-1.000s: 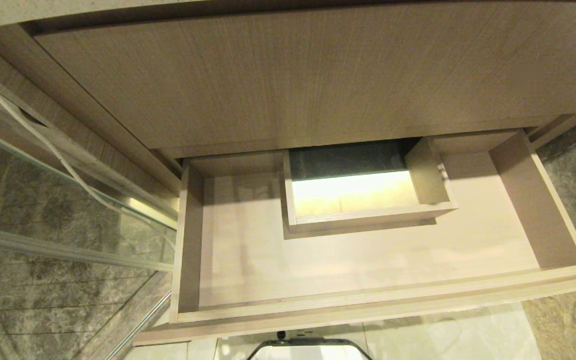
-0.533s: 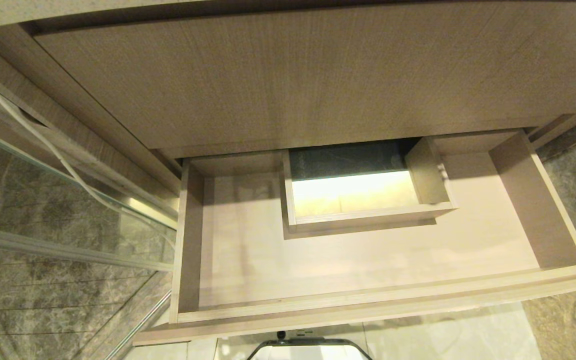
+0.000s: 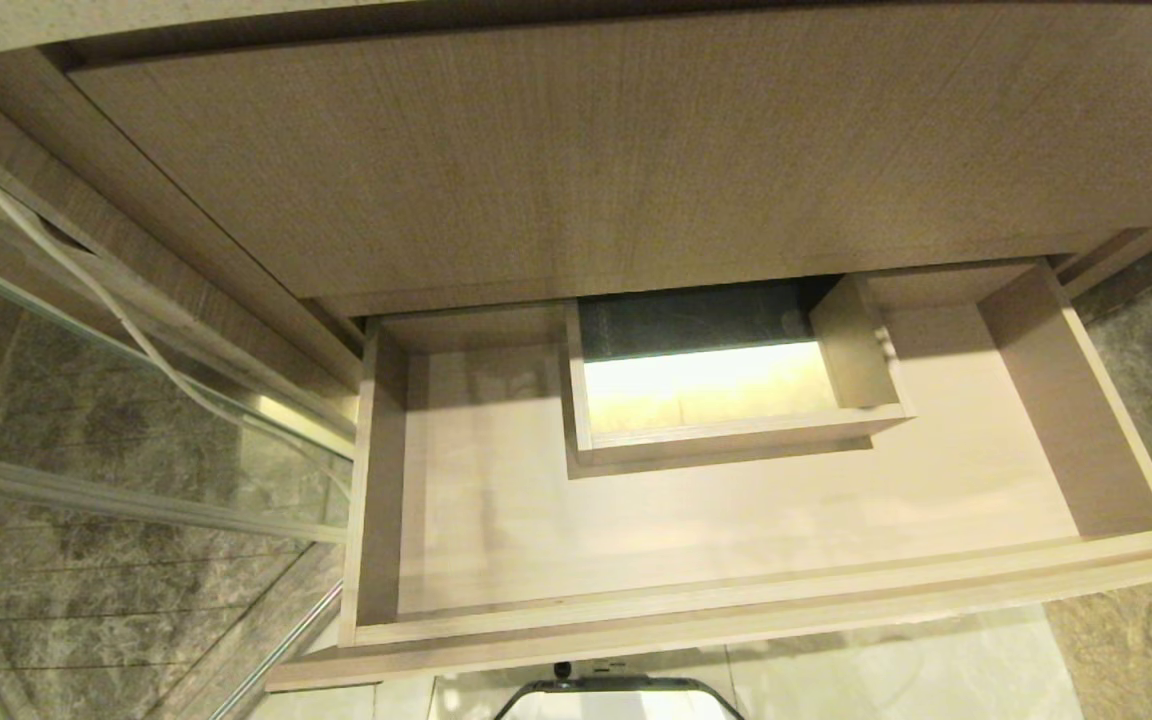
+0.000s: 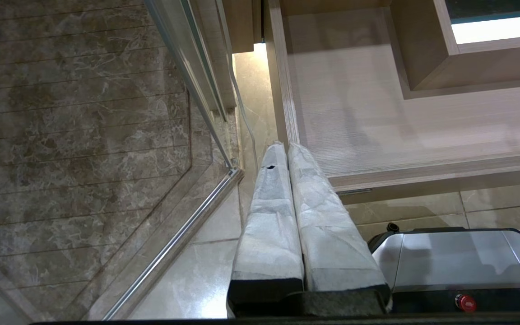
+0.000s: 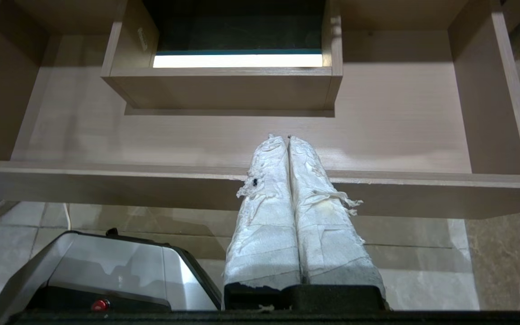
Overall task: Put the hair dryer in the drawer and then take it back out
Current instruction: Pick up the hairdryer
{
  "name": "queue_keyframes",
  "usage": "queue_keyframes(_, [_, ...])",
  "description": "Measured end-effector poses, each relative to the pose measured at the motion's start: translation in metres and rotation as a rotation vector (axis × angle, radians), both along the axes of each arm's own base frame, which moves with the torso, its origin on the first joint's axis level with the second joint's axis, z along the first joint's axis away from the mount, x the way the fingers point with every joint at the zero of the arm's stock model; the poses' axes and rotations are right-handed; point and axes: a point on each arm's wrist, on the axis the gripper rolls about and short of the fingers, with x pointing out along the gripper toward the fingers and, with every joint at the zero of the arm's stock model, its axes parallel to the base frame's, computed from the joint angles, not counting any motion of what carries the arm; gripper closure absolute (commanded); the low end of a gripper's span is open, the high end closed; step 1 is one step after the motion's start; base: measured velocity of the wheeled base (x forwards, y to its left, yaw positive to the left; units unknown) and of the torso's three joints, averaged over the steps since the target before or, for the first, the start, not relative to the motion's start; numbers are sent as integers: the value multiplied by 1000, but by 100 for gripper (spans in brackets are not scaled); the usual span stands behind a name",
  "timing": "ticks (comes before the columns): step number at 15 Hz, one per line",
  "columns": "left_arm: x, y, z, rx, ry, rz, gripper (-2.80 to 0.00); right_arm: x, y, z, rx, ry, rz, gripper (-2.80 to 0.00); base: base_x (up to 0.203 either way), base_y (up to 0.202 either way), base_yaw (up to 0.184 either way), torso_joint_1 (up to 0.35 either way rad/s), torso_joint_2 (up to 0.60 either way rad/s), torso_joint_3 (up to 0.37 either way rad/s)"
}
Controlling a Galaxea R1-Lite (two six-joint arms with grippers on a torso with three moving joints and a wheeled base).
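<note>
One wide, shallow, light wood-grain drawer (image 3: 736, 530) stands pulled out in the head view, its floor bare around the boxed rectangular cut-out (image 3: 726, 400) at back centre, and neither arm shows there. From the left wrist, the left gripper (image 4: 282, 149), its white-wrapped fingers (image 4: 269, 212) pressed together on nothing, hangs by the drawer's front left corner near the glass panel (image 4: 106, 135). From the right wrist, the right gripper (image 5: 285, 140), jaws likewise closed and holding nothing, hangs over the drawer's front rail, pointing at the cut-out; no view shows the hair dryer.

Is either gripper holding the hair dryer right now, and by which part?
Nothing is held. The left gripper and right gripper are both shut on nothing; no hair dryer shows in the open drawer.
</note>
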Motion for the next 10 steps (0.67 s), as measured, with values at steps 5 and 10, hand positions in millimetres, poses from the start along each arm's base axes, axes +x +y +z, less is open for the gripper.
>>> queue_keyframes(5, [0, 0, 0, 0, 0, 0, 0, 0, 0, 0, -9, -1, 2, 0, 0, 0, 0, 0, 0, 0])
queue_keyframes(10, [0, 0, 0, 0, -1, 0, 0, 0, 0, 0, -14, -1, 1, 0, 0, 0, 0, 0, 0, 0])
